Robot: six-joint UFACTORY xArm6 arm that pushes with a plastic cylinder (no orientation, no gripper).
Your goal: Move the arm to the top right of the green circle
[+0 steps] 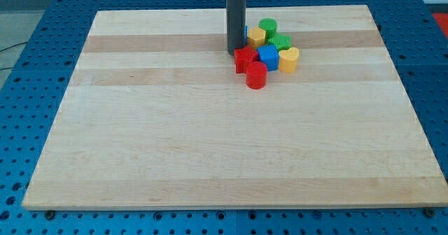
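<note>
My tip point(233, 53) rests near the table's point(140, 137) top edge, left of the green circle point(267, 26). The circle stands upright, showing no long axis. No claw is visible.

Pale matt wooden board point(210, 144) with banded grain; blocks look like smooth plastic, red cylinder point(256, 75) faintly glossy; perforated blue table point(42, 25).

Green circle sitting at the top of the block cluster

The green circle point(267, 25), a short round cylinder, is standing flat on its base near the view's top edge, right of centre. It is lying at the far end of a tight huddle of blocks, and my tip point(232, 53) is resting down-left of it, apart from it.
</note>
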